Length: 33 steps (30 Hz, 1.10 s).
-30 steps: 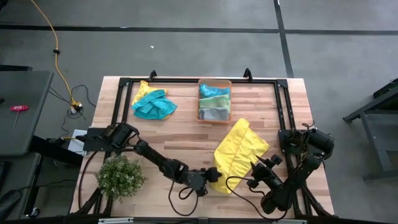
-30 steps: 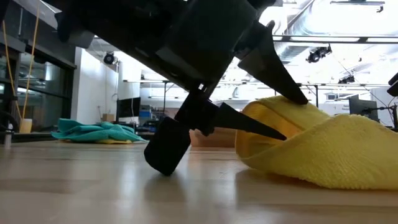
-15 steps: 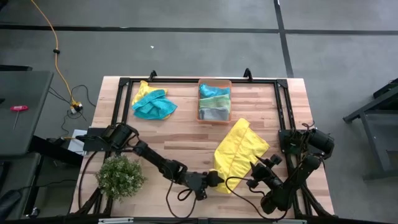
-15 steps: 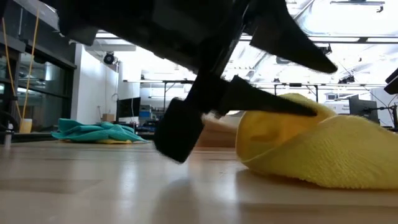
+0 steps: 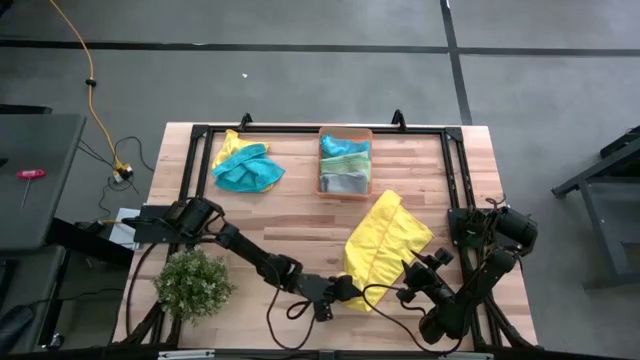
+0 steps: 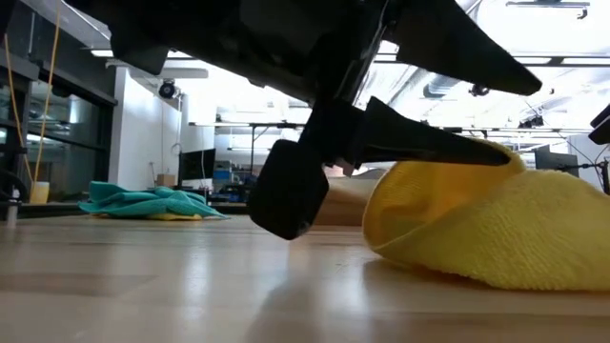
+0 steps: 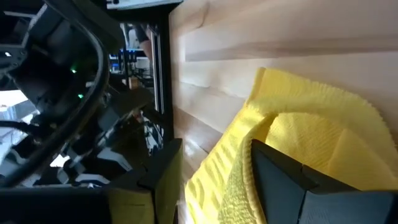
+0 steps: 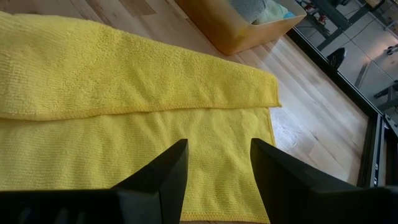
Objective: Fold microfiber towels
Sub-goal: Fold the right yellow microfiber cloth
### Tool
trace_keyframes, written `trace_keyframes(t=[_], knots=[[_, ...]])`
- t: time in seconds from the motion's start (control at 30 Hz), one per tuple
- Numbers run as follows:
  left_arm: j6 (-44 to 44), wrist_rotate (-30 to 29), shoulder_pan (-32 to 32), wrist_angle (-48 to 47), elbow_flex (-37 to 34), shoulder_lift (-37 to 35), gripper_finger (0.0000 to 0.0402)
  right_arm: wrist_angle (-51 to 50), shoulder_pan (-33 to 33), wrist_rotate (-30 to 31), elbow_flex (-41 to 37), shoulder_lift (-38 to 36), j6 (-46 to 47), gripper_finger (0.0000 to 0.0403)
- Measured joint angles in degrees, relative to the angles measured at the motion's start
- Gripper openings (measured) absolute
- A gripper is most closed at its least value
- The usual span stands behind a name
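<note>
A yellow microfiber towel point(image 5: 385, 245) lies half folded on the table at the centre right, one layer over another point(image 8: 155, 74). My left gripper point(image 5: 350, 290) is at its near-left edge, open, with its lower finger in the cloth and its upper finger point(image 6: 477, 57) clear above. My right gripper point(image 8: 217, 149) stands open over the towel's near-right part point(image 5: 412, 272); whether it touches the cloth I cannot tell. A heap of teal and yellow towels point(image 5: 245, 165) lies at the far left. My left gripper has its lower finger point(image 7: 292, 180) pushed under the yellow towel's near-left edge point(image 7: 249, 134), coming about level from the table's left. The edge drapes over that finger, raised into a hump point(image 6: 419, 191). The rest of the towel lies on the table.
An orange bin point(image 5: 345, 185) holding folded towels stands at the far middle. A bushy green plant point(image 5: 193, 283) stands at the near left beside the left arm. Black frame rails run along the table's far and side edges. Bare wood shows between the heap and the yellow towel.
My left gripper has tipped its fingers upward and risen a little, staying open. The yellow towel's near-left edge has risen with the lower finger into a taller hump, while the rest of the towel has stayed on the table.
</note>
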Motion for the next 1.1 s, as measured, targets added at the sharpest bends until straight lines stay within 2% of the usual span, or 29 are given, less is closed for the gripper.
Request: trace_keyframes(t=[0.27, 0.43, 0.6, 0.73, 0.83, 0.93, 1.1], knots=[[1.4, 1.4, 0.0, 0.1, 0.0, 0.0, 0.0172, 0.1, 0.0, 0.0, 0.0, 0.0, 0.0, 0.0167], [5.9, 6.7, 0.1, 0.0, 0.0, 0.0, 0.0172, 0.1, 0.0, 0.0, 0.0, 0.0, 0.0, 0.0167], [5.8, 7.9, 1.0, 0.0, 0.0, 0.0, 0.0172, 0.1, 0.0, 0.0, 0.0, 0.0, 0.0, 0.0167], [2.1, 7.8, 2.0, -1.1, 0.0, 0.0, 0.0172, 0.1, 0.0, 0.0, 0.0, 0.0, 0.0, 0.0167], [2.7, 4.7, 1.9, -2.8, 0.0, 0.0, 0.0172, 0.2, 0.0, 0.0, 0.0, 0.0, 0.0, 0.0167], [2.4, 0.9, 0.3, 0.0, 0.0, 0.0, 0.0172, 0.2, 0.0, 0.0, 0.0, 0.0, 0.0, 0.0167], [2.2, -4.6, -2.4, -0.5, 0.0, 0.0, 0.0172, 0.4, 0.0, 0.0, 0.0, 0.0, 0.0, 0.0167]])
